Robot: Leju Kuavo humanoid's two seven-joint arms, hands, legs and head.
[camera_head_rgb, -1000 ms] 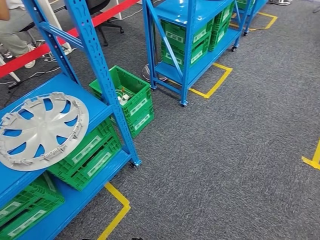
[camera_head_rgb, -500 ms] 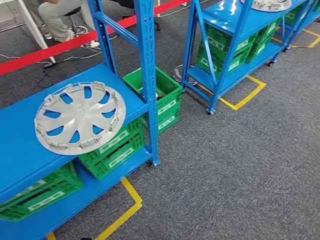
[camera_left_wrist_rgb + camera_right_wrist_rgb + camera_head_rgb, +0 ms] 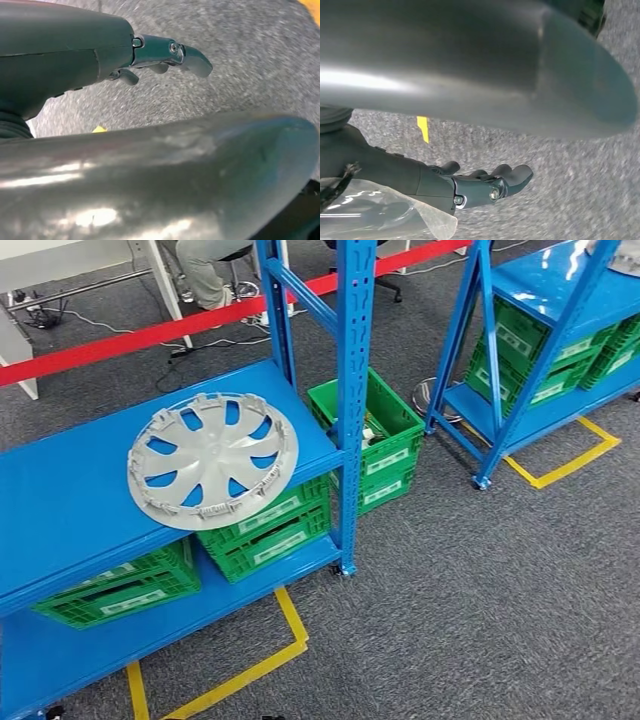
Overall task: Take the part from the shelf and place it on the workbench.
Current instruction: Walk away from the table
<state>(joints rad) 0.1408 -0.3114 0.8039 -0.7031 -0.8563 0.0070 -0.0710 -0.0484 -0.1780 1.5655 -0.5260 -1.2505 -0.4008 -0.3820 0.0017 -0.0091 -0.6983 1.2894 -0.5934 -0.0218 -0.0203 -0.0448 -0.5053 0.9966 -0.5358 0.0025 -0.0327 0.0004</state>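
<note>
The part is a silver hubcap [image 3: 213, 460] lying flat on the middle board of the near blue shelf [image 3: 68, 500], close to the shelf's right upright. My left hand [image 3: 166, 52] hangs over grey carpet with its fingers stretched out and nothing in it. In the right wrist view my right hand [image 3: 486, 185] also hangs above the carpet, fingers apart and holding nothing. Both hands are far from the hubcap.
Green crates [image 3: 264, 530] sit on the bottom board under the hubcap, and another green crate [image 3: 377, 440] stands on the floor behind the upright. A second blue shelf [image 3: 551, 300] stands at the right. Yellow tape [image 3: 290, 625] marks the carpet. A red barrier strip [image 3: 151, 332] and a seated person [image 3: 204, 265] are beyond.
The whole picture has shifted right as the camera turned left. The near shelf and hubcap now sit nearer the picture's middle; the things themselves have not moved.
</note>
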